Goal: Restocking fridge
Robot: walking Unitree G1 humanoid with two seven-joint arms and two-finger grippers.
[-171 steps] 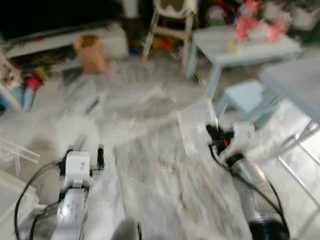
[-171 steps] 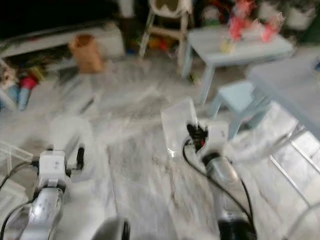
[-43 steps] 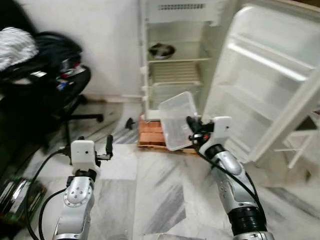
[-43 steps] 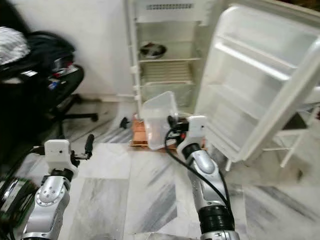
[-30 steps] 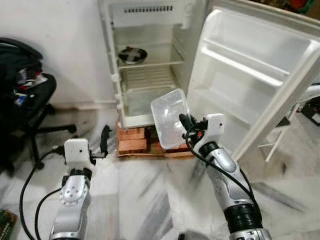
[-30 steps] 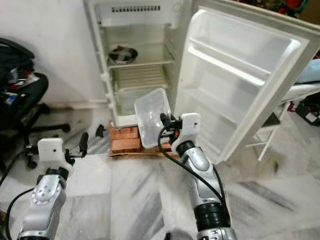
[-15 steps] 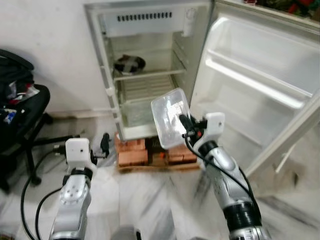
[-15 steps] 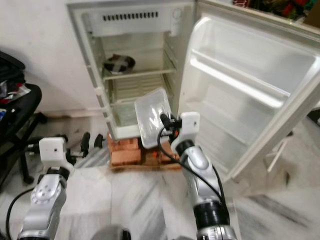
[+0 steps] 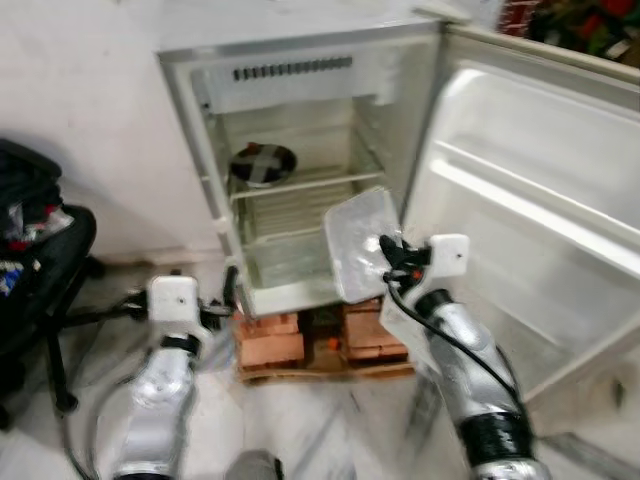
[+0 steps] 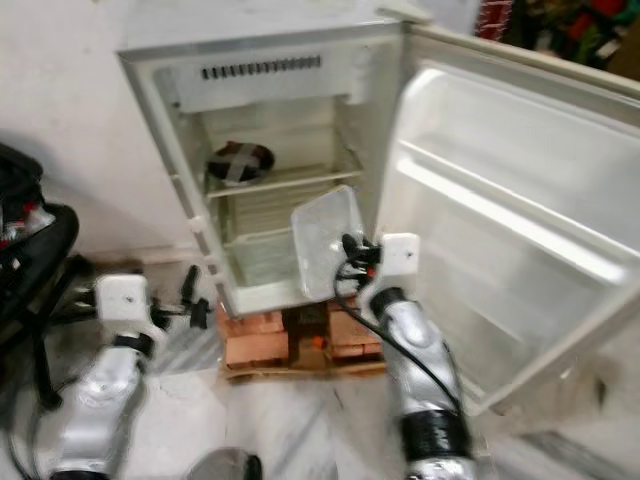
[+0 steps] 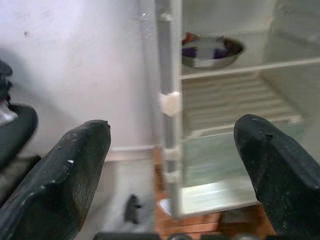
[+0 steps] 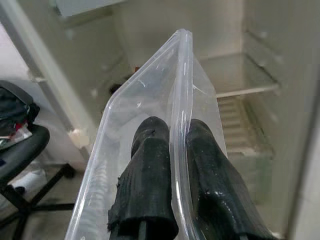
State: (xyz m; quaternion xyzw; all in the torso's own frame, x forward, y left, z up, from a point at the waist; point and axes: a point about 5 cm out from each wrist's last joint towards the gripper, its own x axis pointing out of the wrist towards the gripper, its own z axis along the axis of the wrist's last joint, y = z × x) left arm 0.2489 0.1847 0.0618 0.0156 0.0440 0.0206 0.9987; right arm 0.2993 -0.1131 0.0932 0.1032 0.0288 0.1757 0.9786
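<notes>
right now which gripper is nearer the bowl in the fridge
Right. The right gripper is raised in front of the open fridge, holding a clear container just below the bowl. The left gripper sits lower, beside the fridge's bottom corner.

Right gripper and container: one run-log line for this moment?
phase: at open fridge | right gripper: shut on clear container wall, held before the shelves | left gripper: open, low | bowl: upper shelf

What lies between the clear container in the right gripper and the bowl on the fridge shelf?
Nothing: the clear container, pinched by the right gripper, hangs before the open fridge, with bare shelf and air up to the bowl, seen in both eye views.
</notes>
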